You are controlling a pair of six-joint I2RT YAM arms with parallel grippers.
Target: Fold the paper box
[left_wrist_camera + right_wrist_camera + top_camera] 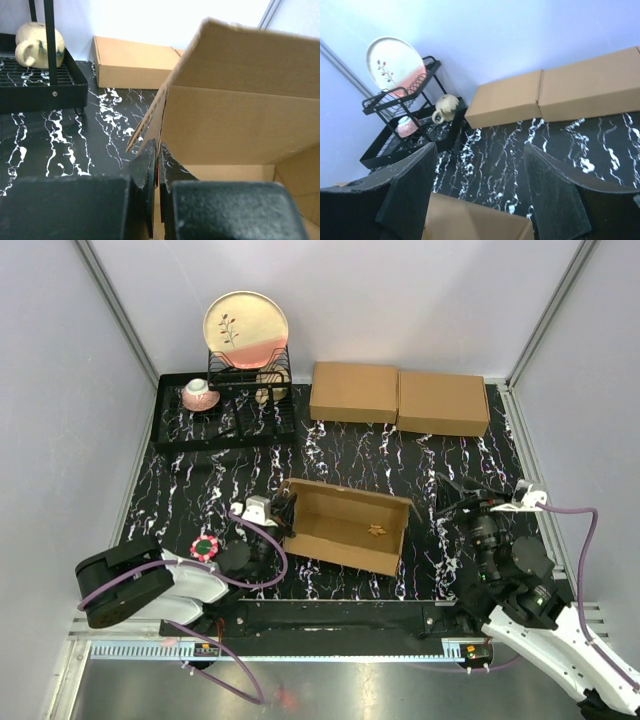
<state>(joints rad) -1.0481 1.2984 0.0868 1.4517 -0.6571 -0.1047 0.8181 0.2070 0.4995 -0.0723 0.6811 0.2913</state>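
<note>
Top external view: the brown corrugated-cardboard paper box [345, 530] sits mid-way across the black marble-patterned table [190, 490]. Its walls are raised into a shallow tray and the top is not yet closed. The left claw [283, 509] is clenched, seemingly pinching the box's left end wall. The right claw [445, 498] gapes, released, beside the right end. Closing the lid looks to be what is left.

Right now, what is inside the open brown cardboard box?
In the open brown cardboard box, one small golden-brown scrap lies on the floor; the near wall hides a strip.
</note>
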